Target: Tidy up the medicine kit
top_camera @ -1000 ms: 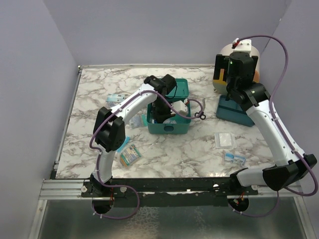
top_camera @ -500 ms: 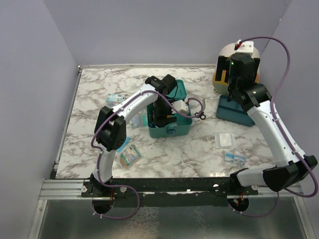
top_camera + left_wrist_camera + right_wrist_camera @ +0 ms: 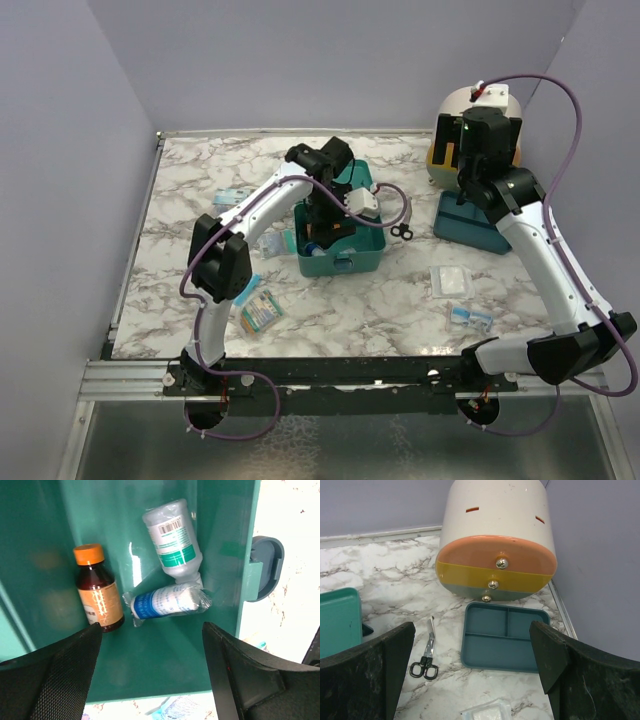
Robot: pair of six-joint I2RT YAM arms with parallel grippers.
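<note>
Over the medicine kit [image 3: 150, 665], left pincer [image 3: 151, 625] wide and empty; right pincer [image 3: 472, 625] wide near the shallow tray [image 3: 505, 645]

The left arm [image 3: 265, 205] reaches forward and bends inward at the elbow, its wrist apparently pointing straight down, left jaws spread wide and empty. The right arm [image 3: 545, 255] stretches up the right side, wrist raised, right jaws fully parted, gripping nothing.

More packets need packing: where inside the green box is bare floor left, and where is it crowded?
In the left wrist view, the medicine kit has bare floor below the brown bottle and wrapped roll, and above the bottle's orange cap. It is crowded near the latch, where the white bottle meets the roll.
</note>
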